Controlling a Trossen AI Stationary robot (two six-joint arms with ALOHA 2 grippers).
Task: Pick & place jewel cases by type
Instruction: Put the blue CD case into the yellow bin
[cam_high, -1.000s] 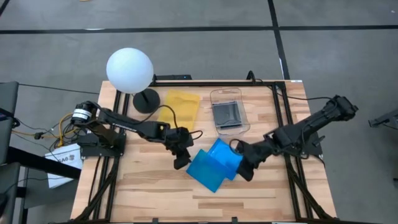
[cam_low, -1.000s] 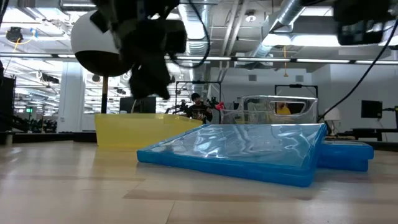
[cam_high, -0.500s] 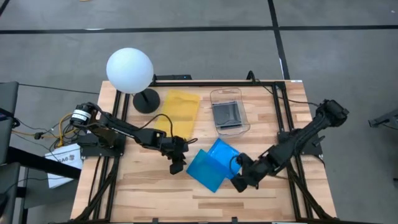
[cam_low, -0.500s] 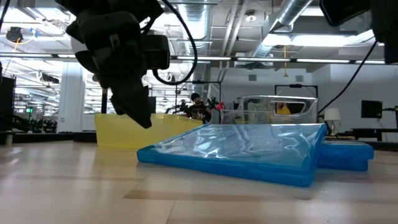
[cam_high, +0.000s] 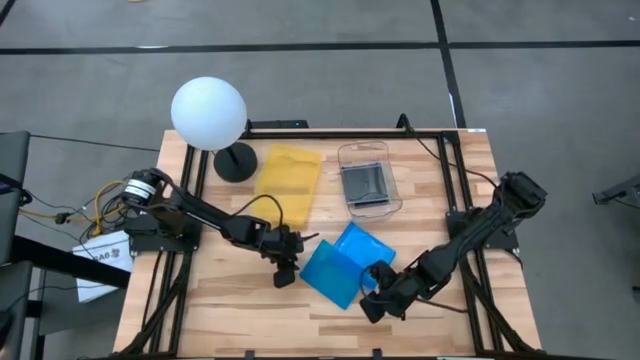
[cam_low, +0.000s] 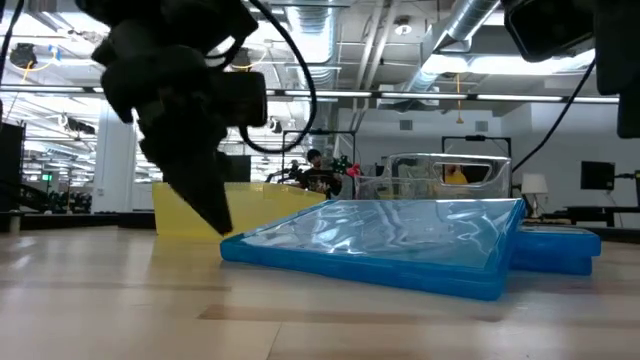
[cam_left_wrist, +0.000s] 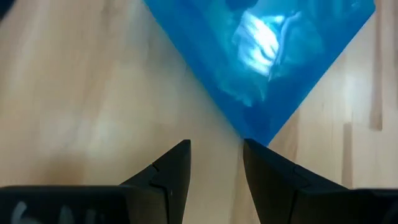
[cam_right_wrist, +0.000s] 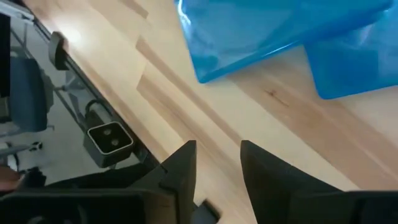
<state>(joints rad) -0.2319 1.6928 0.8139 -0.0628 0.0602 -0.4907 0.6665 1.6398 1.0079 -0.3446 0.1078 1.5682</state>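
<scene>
While the left gripper sits slightly open and empty at a corner of the top blue case, near the middle of the counter, the right gripper hovers empty, slightly parted. Thin, stiff, slippery plastic; pinch the raised edge.

Two dark, slender, multi-jointed arms are being shown. A silver cylindrical motor housing with yellow and red wiring is being carried at the left arm's base. Black cables are being routed along both arms. Dark, tapered, angular fingers are being presented.
</scene>
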